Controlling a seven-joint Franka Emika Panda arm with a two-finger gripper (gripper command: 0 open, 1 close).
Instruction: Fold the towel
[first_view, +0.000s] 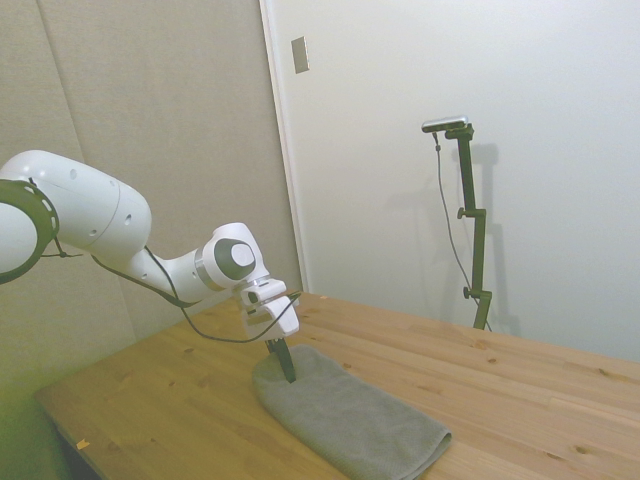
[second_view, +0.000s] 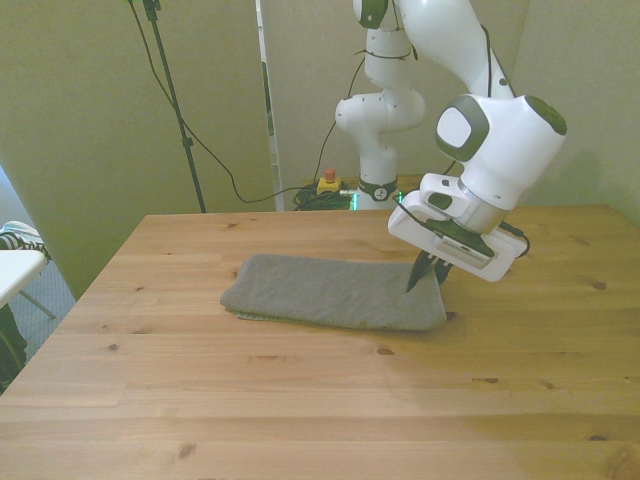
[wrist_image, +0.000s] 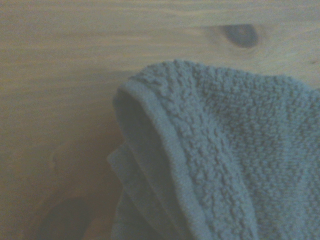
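Towel (second_view: 335, 293): lies doubled along the bench (second_view: 300, 400) middle, so you have a long strip left to fold.
End effector (second_view: 425, 272): fingers together, pinching its right end's hem.

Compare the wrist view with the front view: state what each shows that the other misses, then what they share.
Only the wrist view shows the towel close up: its terry texture, a hemmed edge curling over, and layers of cloth underneath. Only the front view shows the whole towel lying as a long strip, with the gripper down at its end on the front view's right, and the arm above it. Both show grey towel on the wooden table, with knots in the wood.
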